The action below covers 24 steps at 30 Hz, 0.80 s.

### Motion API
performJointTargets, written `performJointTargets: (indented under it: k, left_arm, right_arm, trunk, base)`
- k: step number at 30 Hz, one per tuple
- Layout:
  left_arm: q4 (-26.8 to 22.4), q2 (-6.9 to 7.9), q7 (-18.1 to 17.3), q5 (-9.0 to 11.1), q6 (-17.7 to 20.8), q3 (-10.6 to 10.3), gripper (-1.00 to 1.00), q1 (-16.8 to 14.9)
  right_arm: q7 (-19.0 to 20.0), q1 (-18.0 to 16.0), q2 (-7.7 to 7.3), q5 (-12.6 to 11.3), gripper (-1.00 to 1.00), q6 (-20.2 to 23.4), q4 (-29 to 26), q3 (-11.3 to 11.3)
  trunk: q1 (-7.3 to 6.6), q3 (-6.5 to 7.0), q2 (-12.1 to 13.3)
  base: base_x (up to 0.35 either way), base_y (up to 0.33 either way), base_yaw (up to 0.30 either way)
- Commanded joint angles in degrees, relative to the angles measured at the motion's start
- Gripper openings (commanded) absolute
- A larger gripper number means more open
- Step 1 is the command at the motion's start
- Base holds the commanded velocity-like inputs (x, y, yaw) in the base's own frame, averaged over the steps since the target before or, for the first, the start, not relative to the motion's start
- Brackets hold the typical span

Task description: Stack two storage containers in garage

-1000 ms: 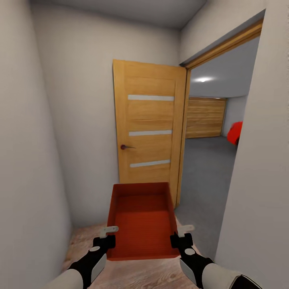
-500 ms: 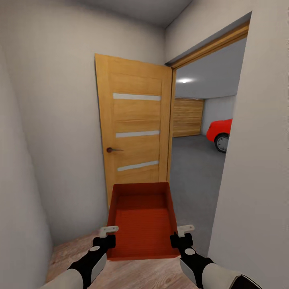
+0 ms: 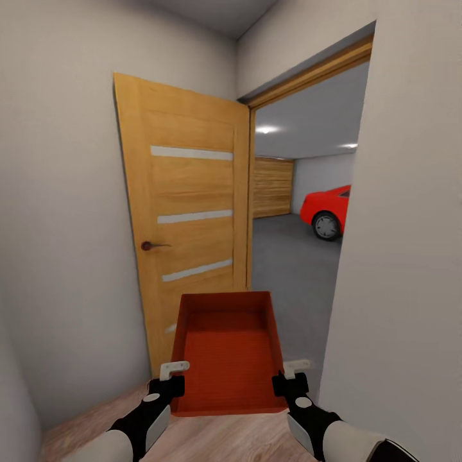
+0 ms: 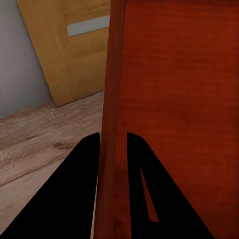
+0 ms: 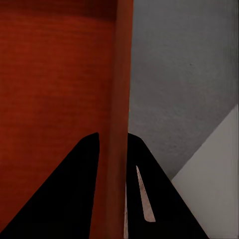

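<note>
So over the last second the whole view has swung to the right, which I read as the robot turning toward the doorway rather than anything in the room moving: the open light-wood door with four pale horizontal strips (image 3: 186, 224) has slid left in frame, and the red car (image 3: 328, 208) parked in the garage has gone from a sliver at the door frame to showing its tail and a rear wheel. The orange-red rectangular lidless box (image 3: 226, 350) sits in exactly the same spot relative to the arms, carried out in front at about waist height over the light wood-plank flooring (image 3: 212, 436). The left gripper (image 3: 169, 375) is pinched on the box's left wall and the right gripper (image 3: 292, 373) on its right wall; in both wrist views you can see the wall running straight down between the two dark fingers. My take: it's lining up to drive through, so this container is nearly delivered. The dark grey garage floor (image 3: 289, 269) starts right past the threshold. What to watch is the pale wall edge on the right (image 3: 398, 256), close to the right arm, and the door leaf on the left, so the gap looks tight-ish for box plus elbows.
</note>
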Motion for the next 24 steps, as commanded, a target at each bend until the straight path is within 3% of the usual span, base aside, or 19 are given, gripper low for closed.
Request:
performJointTargets:
  k: [1,24]
  left_arm:
    - [-0.11,0.4,2.11,-0.27,-1.98,-1.04,-1.0,-0.01]
    - [-0.11,0.4,2.11,-0.27,-1.98,-1.04,-1.0,-0.01]
  right_arm:
    - [0.16,-0.06,0.06,-0.08,-1.0,0.26,-0.06,-4.37]
    - [0.16,-0.06,0.06,-0.08,-1.0,0.21,-0.12,-4.37]
  trunk:
    - [0.03,-0.09,-0.06]
    - [0.03,-0.09,-0.06]
  base:
    - [0.185,0.156,-0.286]
    - [0.185,0.156,-0.276]
